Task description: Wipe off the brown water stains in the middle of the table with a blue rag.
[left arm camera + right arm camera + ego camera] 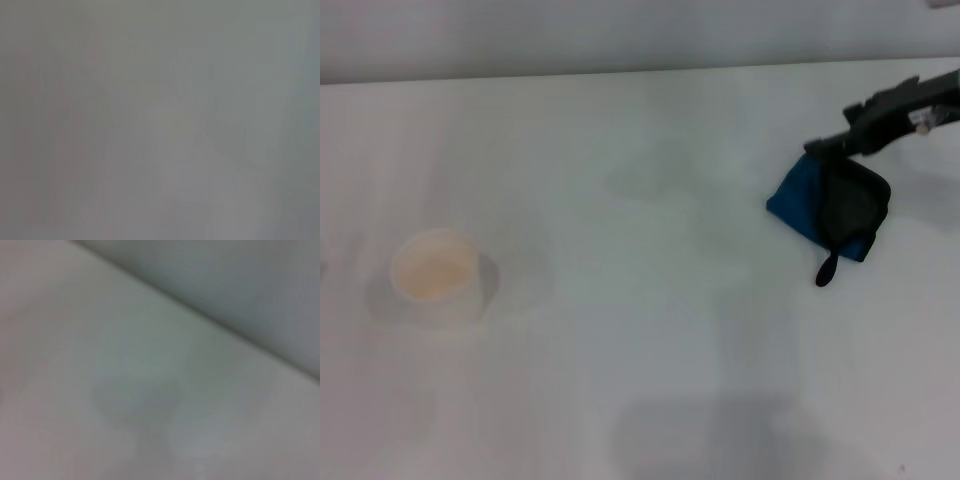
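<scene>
Your right gripper releases the small bright-blue black-edged rag at the plain white table's right side.

The right pincer is cut off by the frame edge, its fingertips hidden against the blue rag; left wrist view shows only blur

One blue rag is in view on the one white table. One white cup stands on the table too. One black gripper shows, at the rag's top edge.
</scene>
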`<state>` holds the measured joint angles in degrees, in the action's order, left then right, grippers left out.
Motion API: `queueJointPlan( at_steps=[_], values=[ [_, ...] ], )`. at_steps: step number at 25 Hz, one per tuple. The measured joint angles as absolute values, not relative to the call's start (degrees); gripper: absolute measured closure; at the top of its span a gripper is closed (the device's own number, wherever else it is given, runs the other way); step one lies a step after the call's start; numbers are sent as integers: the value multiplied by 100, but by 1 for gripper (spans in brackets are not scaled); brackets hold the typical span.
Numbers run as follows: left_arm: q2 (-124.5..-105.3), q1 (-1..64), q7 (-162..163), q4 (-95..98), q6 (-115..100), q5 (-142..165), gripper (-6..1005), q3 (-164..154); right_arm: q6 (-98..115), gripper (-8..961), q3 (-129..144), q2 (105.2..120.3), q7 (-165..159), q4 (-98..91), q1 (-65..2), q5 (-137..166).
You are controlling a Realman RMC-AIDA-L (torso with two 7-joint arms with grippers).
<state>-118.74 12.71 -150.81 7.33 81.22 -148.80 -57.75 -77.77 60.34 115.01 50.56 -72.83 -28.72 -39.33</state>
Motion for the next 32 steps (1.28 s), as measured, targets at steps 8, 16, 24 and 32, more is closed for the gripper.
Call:
queueJointPlan(
  at_steps=[8,16,24,32],
  values=[
    [-11855,1263,-15074,771,8120,-14880,152,-5767,-7113,103,5166,11516,6370,-7161,-2252,-5830],
    [-11834,1346,-15081,794,7926,-14880,152,-5741,-7080,108,3879,11474,9147,-5353,-1787,-8657],
    [-11830,1356,-15079,928,7701,-14880,152,-5748,-7477,108,2684,11477,12068,-3274,-1771,-9825],
    [-11830,1326,-15088,933,7572,-14880,152,-5754,-7367,108,2164,11482,14179,-1854,-1772,-10304]
  ],
)
